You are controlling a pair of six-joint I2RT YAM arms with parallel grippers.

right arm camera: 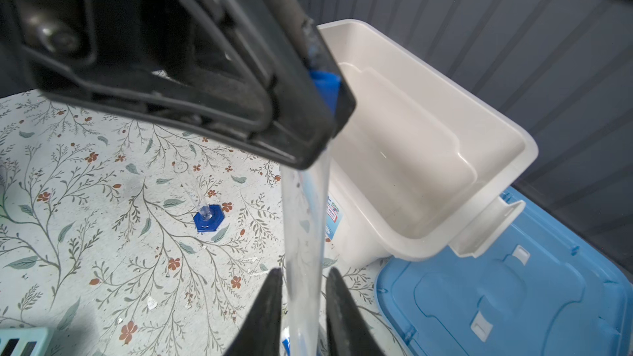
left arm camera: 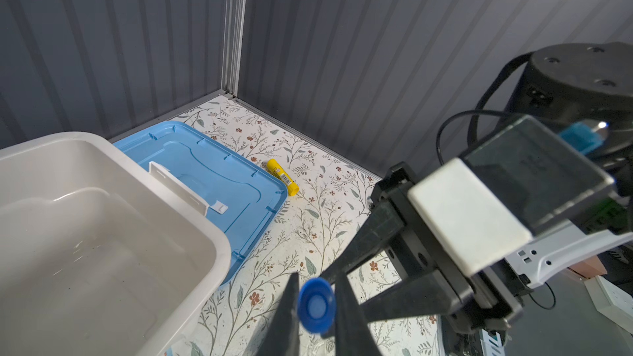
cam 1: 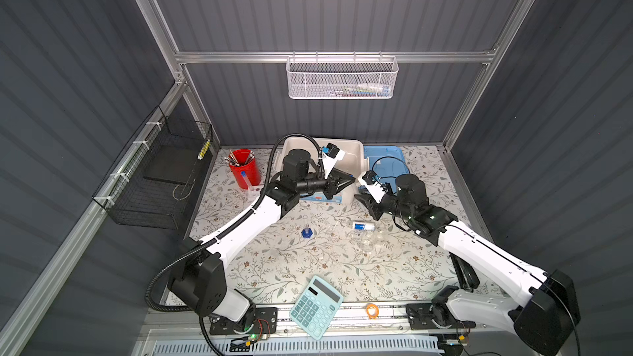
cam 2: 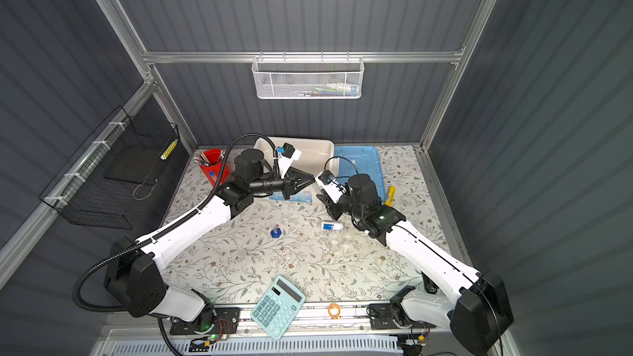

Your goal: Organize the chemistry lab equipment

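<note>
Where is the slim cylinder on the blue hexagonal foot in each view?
Both top views: slim cylinder stands mid-table on the floral mat, just right of the left forearm.
Left wrist: not in it.
Right wrist: upright on the mat, on the far side of the blue-capped test tube from the white tub.
Shared landmark: white tub, in all four views.

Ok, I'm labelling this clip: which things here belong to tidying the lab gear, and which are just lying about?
Job: held test tube, second test tube, blue-footed cylinder, labelled flask, clear beakers, white bin.
Lying about: calculator, red pen cup, yellow stick, orange ring.
</note>
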